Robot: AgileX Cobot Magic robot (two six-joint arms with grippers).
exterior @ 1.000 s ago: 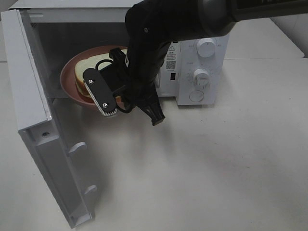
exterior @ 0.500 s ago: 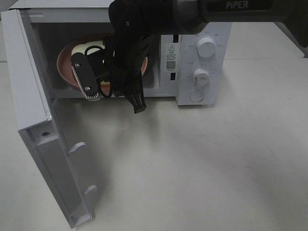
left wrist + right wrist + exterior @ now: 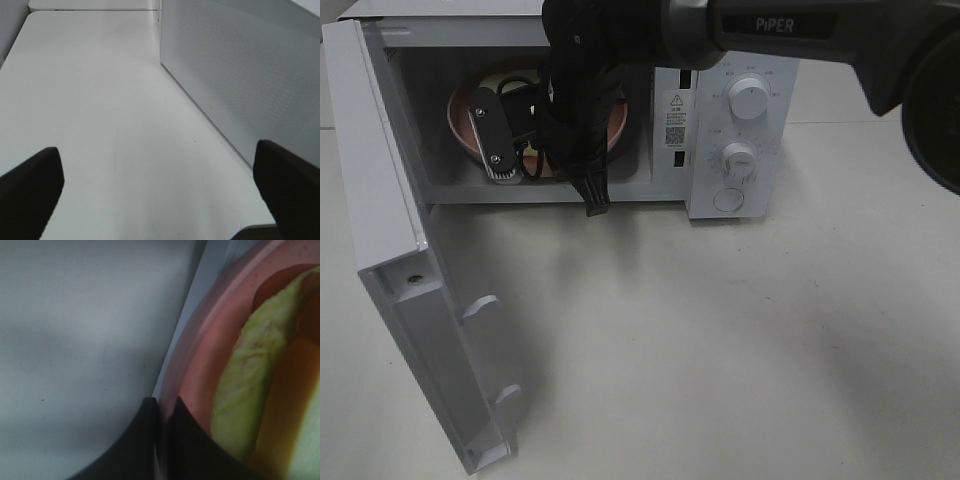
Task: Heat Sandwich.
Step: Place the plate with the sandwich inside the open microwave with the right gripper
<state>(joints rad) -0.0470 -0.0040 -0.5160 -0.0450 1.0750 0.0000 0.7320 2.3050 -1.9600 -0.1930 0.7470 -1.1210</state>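
Observation:
The sandwich [image 3: 245, 390] lies on a round pink plate [image 3: 210, 350]; pale bread and yellow-green filling show in the right wrist view. In the exterior high view the plate [image 3: 460, 115] is inside the open white microwave [image 3: 720, 60], mostly hidden by my right arm. My right gripper [image 3: 500, 172] reaches across into the cavity and is shut on the plate's rim; its fingertips [image 3: 150, 410] pinch the rim. I cannot tell whether the plate rests on the cavity floor. My left gripper [image 3: 160, 165] is open and empty over bare table, beside a perforated white panel [image 3: 240, 75].
The microwave door [image 3: 390, 250] stands open at the left, swung out towards the front. Two dials [image 3: 748, 100] and a button are on the panel to the right of the cavity. White table [image 3: 740, 330] lies in front.
My right gripper has carried the plate and sandwich from the cavity's mouth further back and left into the microwave. The door has not moved.

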